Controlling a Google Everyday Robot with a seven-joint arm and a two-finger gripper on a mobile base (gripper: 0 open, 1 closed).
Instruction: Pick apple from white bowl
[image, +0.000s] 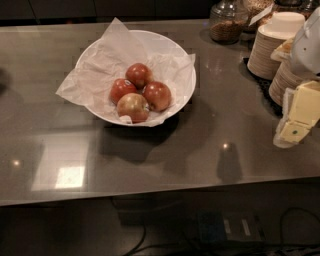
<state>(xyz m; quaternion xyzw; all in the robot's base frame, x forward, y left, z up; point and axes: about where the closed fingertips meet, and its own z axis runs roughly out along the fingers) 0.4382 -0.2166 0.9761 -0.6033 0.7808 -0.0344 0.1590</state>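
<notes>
The white bowl (172, 47) stands on the grey counter, left of centre, lined with crumpled white paper. Several apples lie in it. The glossy deep-red apple (157, 96) is on the right side of the cluster. A paler yellowish-red apple (133, 107) lies in front of it, a smaller red apple (121, 90) lies to the left, and another red apple (138, 75) lies behind. My gripper (296, 125), with pale yellow parts, hangs at the right edge of the view, well to the right of the bowl and above the counter. It holds nothing that I can see.
Stacks of tan paper bowls (272, 47) stand at the back right on a dark mat, close behind the gripper. A glass jar (227, 22) of grains stands at the back. The counter's front edge (150, 197) runs across the lower part of the view.
</notes>
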